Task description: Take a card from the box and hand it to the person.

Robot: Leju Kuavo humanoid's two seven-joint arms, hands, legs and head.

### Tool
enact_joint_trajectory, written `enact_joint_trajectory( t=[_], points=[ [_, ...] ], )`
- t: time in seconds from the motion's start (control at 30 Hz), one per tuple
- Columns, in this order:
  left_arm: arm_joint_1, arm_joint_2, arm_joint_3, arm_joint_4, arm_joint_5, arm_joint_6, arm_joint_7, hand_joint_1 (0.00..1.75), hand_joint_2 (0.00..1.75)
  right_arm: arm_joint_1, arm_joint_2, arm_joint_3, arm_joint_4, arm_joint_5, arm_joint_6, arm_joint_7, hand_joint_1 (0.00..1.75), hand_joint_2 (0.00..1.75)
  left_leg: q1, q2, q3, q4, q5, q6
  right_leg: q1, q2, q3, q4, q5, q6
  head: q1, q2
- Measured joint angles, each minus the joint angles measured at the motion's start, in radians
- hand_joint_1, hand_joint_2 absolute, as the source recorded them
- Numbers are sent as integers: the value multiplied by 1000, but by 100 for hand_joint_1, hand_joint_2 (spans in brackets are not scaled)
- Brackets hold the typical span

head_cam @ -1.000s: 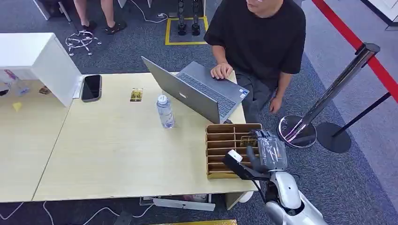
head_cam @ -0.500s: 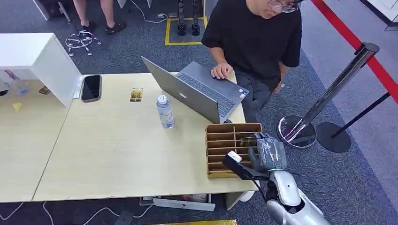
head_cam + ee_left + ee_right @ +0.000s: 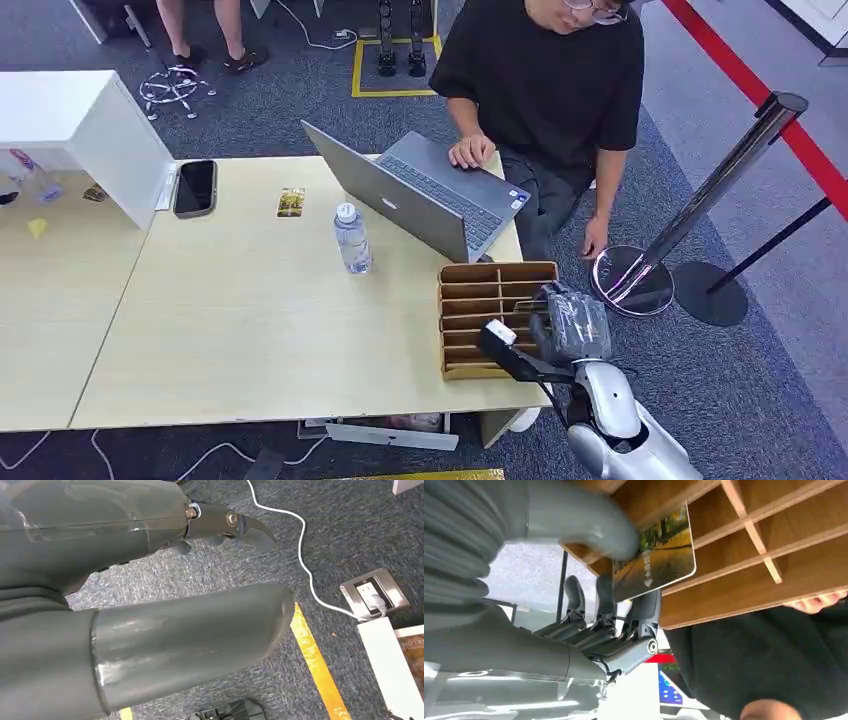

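Observation:
A wooden slotted box [image 3: 495,269] stands at the table's near right corner. My right hand [image 3: 565,322] hovers over its right side and pinches a card [image 3: 529,302] with a yellow-green picture. In the right wrist view the card [image 3: 655,559] sits between my thumb [image 3: 589,522] and the dark fingers [image 3: 604,605], just above the box's dividers [image 3: 774,545]. The person [image 3: 550,70] in a black shirt sits behind the table, one hand on the laptop, the other hand [image 3: 596,240] hanging low. My left hand [image 3: 150,580] hangs over carpet, holding nothing, fingers apart from the thumb.
On the table are an open laptop [image 3: 420,195], a water bottle [image 3: 352,238], a phone [image 3: 195,186] and a loose card [image 3: 291,202]. A white cabinet [image 3: 80,130] stands far left. A stanchion [image 3: 690,215] stands right of the box. A floor socket [image 3: 375,594] lies below my left hand.
The person has leaned forward and lowered one arm beside the table's right end. My right hand with the card has barely shifted over the box.

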Motion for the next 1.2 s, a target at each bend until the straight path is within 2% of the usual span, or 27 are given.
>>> enact_joint_trajectory(
  t=[0.63, 0.83, 1.2],
  points=[
    [0, 0, 0, 0, 0, 0, 4, 0, 0, -8, 0, -1, 13, -14, -21, 0, 136, 175, 0, 0, 0, 0, 0, 0, 0, 0, 0, 0, 0, 0, 0, 0],
    [0, 0, 0, 0, 0, 0, 4, 0, 0, -8, 0, -1, 15, -21, -26, 0, 152, 175, 0, 0, 0, 0, 0, 0, 0, 0, 0, 0, 0, 0, 0, 0],
    [1, -3, 0, 0, 0, 0, 2, 0, 0, -1, -6, -23, 17, -38, -61, 6, 143, 175, 0, 0, -1, 1, 0, 0, 0, 0, 0, 0, 0, 0, 0, 0]
  ],
)
